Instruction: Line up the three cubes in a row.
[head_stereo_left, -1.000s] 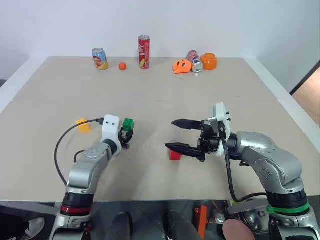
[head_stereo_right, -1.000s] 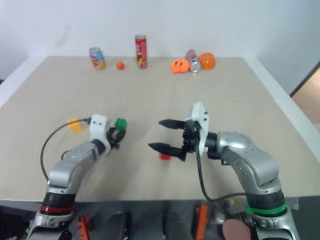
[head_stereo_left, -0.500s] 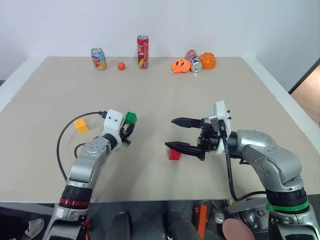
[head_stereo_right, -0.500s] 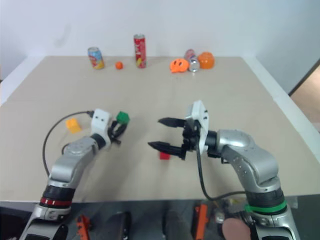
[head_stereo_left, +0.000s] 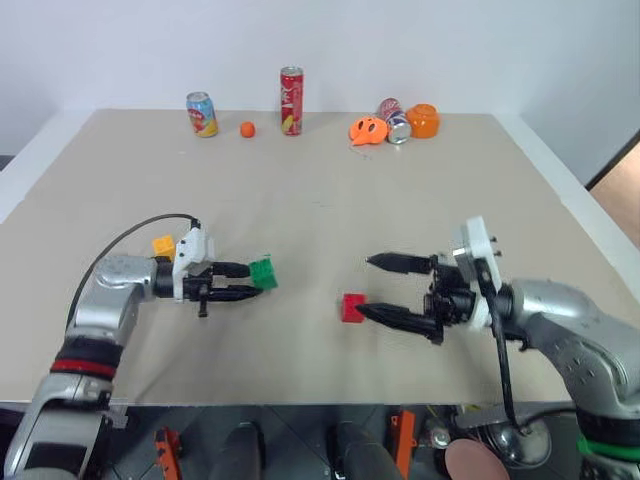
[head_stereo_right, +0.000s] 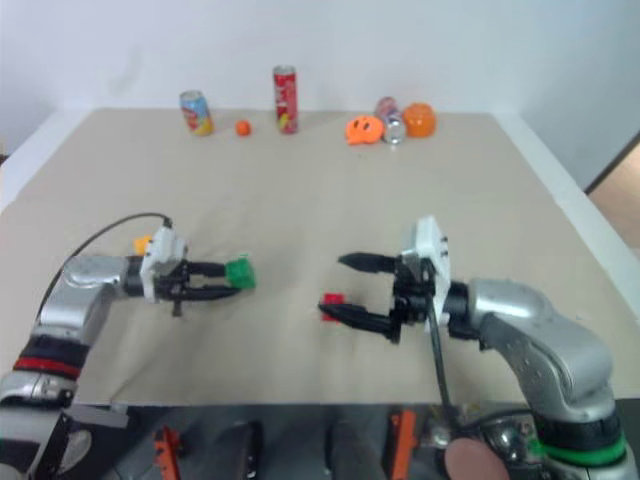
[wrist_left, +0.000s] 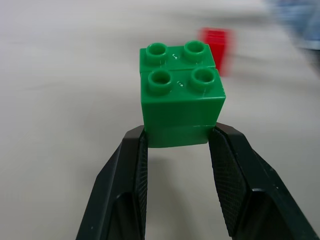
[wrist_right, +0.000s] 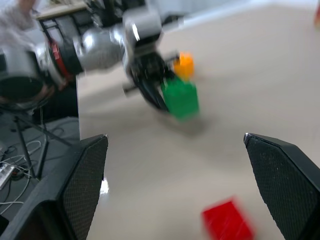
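My left gripper (head_stereo_left: 248, 281) is shut on the green cube (head_stereo_left: 264, 272), holding it studs-up just above the table, fingers pointing to the right. In the left wrist view the green cube (wrist_left: 180, 105) sits clamped between the two pads, with the red cube (wrist_left: 216, 42) beyond it. The red cube (head_stereo_left: 352, 307) lies on the table centre, just off the lower fingertip of my right gripper (head_stereo_left: 374, 288), which is open and empty. The yellow-orange cube (head_stereo_left: 162, 244) rests behind my left hand, partly hidden. The right wrist view shows the green cube (wrist_right: 181, 98), the yellow-orange cube (wrist_right: 184, 64) and the red cube (wrist_right: 227, 226).
Along the far edge of the beige table (head_stereo_left: 320, 190) stand a short can (head_stereo_left: 201, 114), a small orange ball (head_stereo_left: 247, 128), a tall red can (head_stereo_left: 291, 87), a lying can (head_stereo_left: 393, 121) and two orange rounded toys (head_stereo_left: 366, 130).
My left arm swung out to the left and its gripper turned to point right, lifting the green cube. The right gripper drew back to the right, uncovering the red cube.
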